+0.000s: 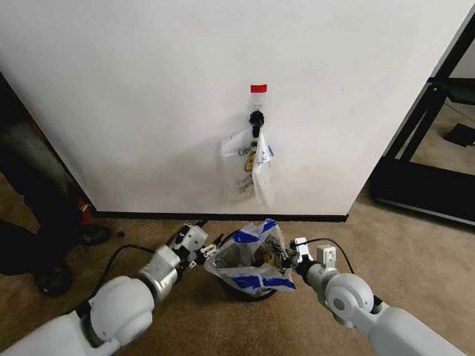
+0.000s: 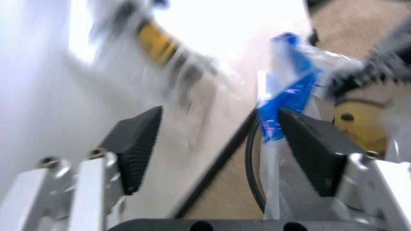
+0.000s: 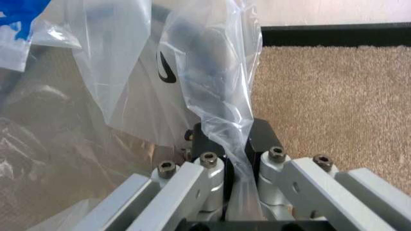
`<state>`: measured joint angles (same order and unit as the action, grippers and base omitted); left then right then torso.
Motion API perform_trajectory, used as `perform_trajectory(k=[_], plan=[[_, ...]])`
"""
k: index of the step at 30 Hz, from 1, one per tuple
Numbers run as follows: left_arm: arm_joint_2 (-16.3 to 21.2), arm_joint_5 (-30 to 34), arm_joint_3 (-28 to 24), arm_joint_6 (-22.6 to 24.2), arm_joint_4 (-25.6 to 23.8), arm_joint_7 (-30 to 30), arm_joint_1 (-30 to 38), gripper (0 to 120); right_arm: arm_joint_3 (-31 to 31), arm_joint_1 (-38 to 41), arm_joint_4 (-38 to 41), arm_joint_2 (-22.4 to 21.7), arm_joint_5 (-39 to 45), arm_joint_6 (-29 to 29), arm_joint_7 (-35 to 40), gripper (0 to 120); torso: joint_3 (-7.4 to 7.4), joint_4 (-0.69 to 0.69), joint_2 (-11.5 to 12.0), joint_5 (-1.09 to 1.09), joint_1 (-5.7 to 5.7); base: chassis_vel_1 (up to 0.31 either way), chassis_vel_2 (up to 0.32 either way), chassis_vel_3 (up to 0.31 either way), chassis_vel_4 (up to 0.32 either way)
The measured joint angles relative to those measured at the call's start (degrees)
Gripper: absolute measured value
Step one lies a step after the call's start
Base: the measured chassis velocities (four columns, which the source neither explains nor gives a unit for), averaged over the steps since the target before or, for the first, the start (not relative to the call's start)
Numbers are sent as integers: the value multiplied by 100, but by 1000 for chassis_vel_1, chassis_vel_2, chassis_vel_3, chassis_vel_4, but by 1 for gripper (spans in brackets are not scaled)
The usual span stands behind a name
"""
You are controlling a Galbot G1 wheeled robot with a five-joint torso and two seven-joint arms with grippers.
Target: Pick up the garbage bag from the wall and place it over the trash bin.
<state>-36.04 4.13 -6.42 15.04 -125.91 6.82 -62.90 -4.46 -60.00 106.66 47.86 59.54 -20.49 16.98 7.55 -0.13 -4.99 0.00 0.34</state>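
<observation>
**user1:** Straight ahead in the head view: big plain white wall (image 1: 148, 96) with a black baseboard along the floor. Tan carpet (image 1: 415, 252) below it. Small red tape rectangle (image 1: 258, 88) up high, black hook (image 1: 257, 119) right under it, and more plastic bags (image 1: 249, 172) hanging off that hook, yellow print showing.

**user2:** Yep. And down near the baseboard, just in front of the wall: trash bin (image 1: 245, 291), dark and round, mostly covered. Garbage bag (image 1: 252, 261) draped over its mouth, translucent with blue patches, bunched up and opened out across the rim.

**user1:** Checked both arms? Reaching in low from either side of the bin.

**user2:** Left gripper (image 1: 202, 251) sitting just beside the bag's left edge, jaws spread apart. Same story from the left wrist view: left gripper (image 2: 218, 144) wide open, ribbed black fingers (image 2: 138, 144) on each side, blue-printed bag edge (image 2: 286, 103) right up against the far finger, bin rim as a dark curve below it. Can't tell if actually touching the plastic.

**user1:** And the right one?

**user2:** Right gripper (image 1: 289, 256) tucked against the bag's right edge. From the right wrist view, right gripper (image 3: 237, 159) clamped tight on a gathered strip of clear plastic (image 3: 218, 72), film running up out of the pinched jaws. Carpet and baseboard behind.
</observation>
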Motion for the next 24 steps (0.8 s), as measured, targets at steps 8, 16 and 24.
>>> perform_trajectory(k=[8,16,24], plan=[[-219,-2007,-686,-962,673,-346,452,99,-65,69,-106,80,47,-28,56,1,0,-1,0,-1,0,0,0,0,0],[-479,-2588,-1176,-1257,1101,-343,897,100,-150,110,-198,144,43,-28,56,1,0,0,0,0,0,0,0,0,0],[-725,-2973,-1574,-1524,1472,-280,1252,100,-170,96,-168,89,84,-45,55,1,0,0,0,1,0,0,0,0,0]])
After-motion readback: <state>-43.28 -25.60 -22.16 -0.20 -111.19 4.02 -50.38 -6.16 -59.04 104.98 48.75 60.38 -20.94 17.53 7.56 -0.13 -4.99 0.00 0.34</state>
